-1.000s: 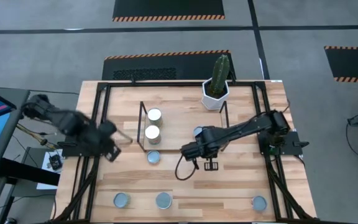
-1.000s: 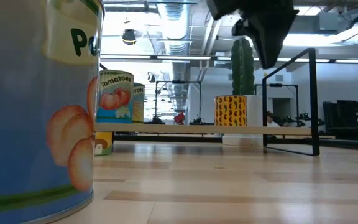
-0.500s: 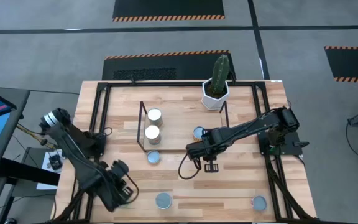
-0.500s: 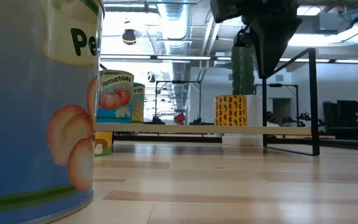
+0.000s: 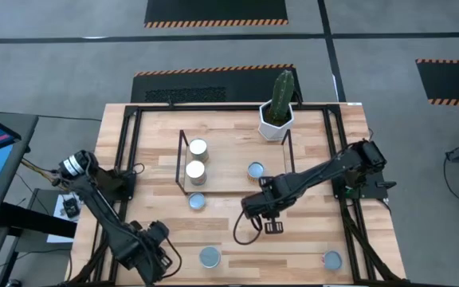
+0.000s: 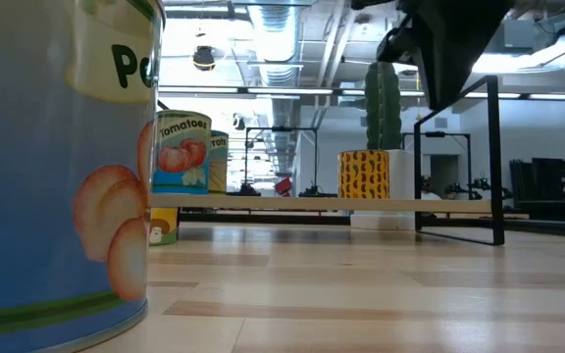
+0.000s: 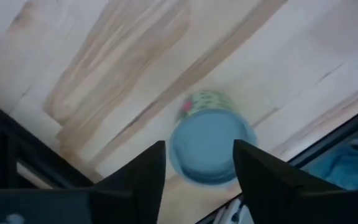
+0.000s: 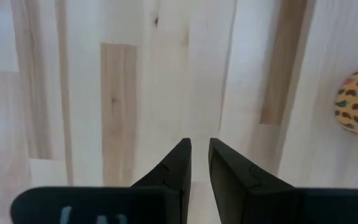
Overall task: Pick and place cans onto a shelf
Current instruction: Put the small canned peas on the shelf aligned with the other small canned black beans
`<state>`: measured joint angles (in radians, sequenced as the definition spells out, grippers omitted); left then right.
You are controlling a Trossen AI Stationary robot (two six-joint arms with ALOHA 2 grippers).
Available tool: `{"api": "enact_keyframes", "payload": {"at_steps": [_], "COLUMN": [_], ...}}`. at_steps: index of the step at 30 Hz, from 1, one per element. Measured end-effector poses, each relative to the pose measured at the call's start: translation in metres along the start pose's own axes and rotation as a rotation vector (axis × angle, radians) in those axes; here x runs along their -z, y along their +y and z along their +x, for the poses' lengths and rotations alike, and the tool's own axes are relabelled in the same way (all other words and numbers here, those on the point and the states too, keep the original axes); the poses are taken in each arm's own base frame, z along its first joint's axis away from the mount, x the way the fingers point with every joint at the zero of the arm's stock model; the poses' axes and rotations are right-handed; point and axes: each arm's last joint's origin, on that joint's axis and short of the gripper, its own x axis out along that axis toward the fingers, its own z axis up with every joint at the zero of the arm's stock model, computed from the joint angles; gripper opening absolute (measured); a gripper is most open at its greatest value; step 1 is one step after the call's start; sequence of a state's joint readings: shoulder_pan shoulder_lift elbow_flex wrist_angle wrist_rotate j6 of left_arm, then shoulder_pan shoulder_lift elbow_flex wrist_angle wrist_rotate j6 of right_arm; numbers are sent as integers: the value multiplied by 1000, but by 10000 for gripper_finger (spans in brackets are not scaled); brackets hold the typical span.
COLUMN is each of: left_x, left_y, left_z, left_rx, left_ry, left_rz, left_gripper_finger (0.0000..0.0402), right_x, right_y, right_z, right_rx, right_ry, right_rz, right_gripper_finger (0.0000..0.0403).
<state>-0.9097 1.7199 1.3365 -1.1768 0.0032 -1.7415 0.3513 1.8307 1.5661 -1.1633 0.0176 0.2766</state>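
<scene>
My left gripper (image 5: 154, 257) hangs open at the table's near left corner, over a blue-topped can (image 7: 207, 149) that stands on the table. Its two fingers stand on either side of the can's top and are apart from it. My right gripper (image 5: 271, 227) is slightly open and empty, above bare table just near of the shelf (image 5: 229, 159); it also shows at the top of the low view (image 6: 444, 59). On the shelf board (image 6: 292, 204) stand a tomato can (image 6: 182, 150), a second can (image 6: 217, 162) and a yellow patterned can (image 6: 363, 174).
Loose cans stand at the shelf's near edge (image 5: 197, 201), near the front edge (image 5: 209, 256) and at the near right (image 5: 332, 259). A large can (image 6: 57, 167) fills the low view's left. The cactus pot (image 5: 277, 119) stands behind the shelf. Black frame rails (image 5: 126, 159) run along both sides.
My left arm has swung from the table's left side toward the near edge and now hangs over the near-left can. My right gripper has drawn back from the shelf toward the near edge.
</scene>
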Motion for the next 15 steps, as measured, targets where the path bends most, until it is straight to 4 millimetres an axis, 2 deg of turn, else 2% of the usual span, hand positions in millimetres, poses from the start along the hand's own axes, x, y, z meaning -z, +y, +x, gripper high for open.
{"api": "enact_keyframes", "payload": {"at_steps": [9, 15], "left_x": [14, 18], "left_y": [4, -2], "left_z": [1, 18], "left_rx": [-19, -77], "left_ry": [-12, 2], "left_rz": [-5, -5], "left_gripper_finger": [189, 181], "right_x": [2, 2], "right_y": [8, 8], "right_z": [0, 0], "right_rx": [1, 1], "right_ry": [1, -2], "right_rz": [15, 16], "right_gripper_finger": [81, 81]}}
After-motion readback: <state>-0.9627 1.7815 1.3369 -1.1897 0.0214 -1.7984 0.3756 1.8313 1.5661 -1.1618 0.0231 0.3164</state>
